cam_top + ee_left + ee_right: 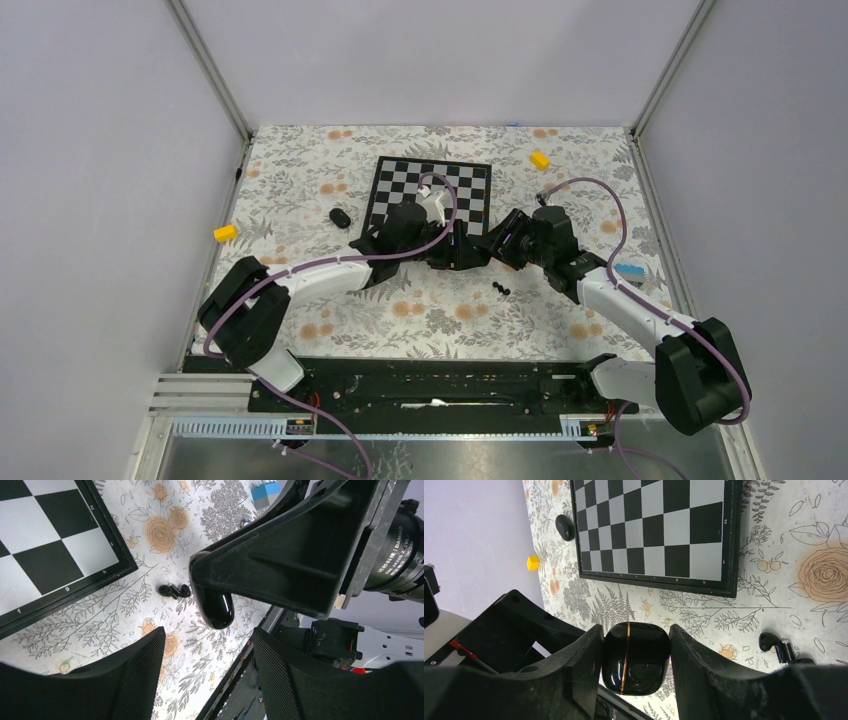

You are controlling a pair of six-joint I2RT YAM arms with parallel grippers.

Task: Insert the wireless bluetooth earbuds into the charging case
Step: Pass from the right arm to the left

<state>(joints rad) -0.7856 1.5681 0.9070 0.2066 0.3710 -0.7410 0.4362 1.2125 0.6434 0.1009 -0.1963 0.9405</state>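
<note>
My right gripper (636, 645) is shut on the charging case (636, 657), a glossy black closed pebble with a thin gold seam, and holds it above the floral cloth. In the left wrist view the case (216, 607) hangs from the right fingers just beyond my left gripper (207, 640), which is open and empty. Both grippers meet near the table's middle, left (458, 252) and right (487, 250). Two tiny black earbuds (500, 289) lie on the cloth just in front of them, and show in the left wrist view (174, 590) and the right wrist view (774, 642).
A chessboard (432, 190) lies behind the grippers. A black oval object (341, 217) sits left of it. Yellow blocks sit at the left edge (226, 233) and back right (540, 159). A blue and white block (628, 270) is at the right.
</note>
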